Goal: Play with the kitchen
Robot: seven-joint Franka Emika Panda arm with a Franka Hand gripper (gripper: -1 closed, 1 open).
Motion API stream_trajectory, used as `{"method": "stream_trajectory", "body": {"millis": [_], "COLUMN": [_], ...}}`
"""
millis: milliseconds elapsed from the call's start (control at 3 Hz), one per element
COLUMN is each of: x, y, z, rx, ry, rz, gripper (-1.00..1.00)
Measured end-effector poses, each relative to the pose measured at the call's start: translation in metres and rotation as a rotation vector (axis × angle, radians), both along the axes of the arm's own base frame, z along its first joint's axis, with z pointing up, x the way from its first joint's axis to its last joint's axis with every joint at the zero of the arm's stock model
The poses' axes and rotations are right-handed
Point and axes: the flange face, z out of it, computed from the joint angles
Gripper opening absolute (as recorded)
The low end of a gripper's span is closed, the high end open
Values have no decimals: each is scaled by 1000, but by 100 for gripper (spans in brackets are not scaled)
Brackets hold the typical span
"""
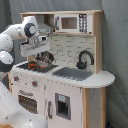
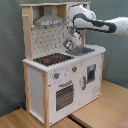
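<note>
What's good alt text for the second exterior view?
A white robot arm reaches in from the second exterior view's right, its gripper holding a small metal pot above the counter of a white and wood toy kitchen, beside the black stovetop with red burners and under a grey hood.

pot (image 2: 70,45) seemingly above the kitchen (image 2: 65,75) counter, stovetop (image 2: 52,59) beside sink (image 1: 72,73)

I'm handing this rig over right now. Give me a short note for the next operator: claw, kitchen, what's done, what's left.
Claw: over the back of the kitchen counter, at a silvery pot beside the stovetop; it grips the pot.
Kitchen: upright, oven door shut, faucet behind the sink.
Done: the arm has reached the pot.
Left: open-ended play; probably set the pot on a burner or in the sink.
</note>
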Motion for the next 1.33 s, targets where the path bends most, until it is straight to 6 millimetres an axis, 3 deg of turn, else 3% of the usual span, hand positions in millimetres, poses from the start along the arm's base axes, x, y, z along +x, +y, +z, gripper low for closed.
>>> {"method": "stream_trajectory", "body": {"millis": [333, 1333], "x": [0, 20], "y": [34, 82], "z": [-2, -1], "rx": [4, 35], "ry": [-39, -110], "rz": [68, 163], "gripper": [-100, -100]}}
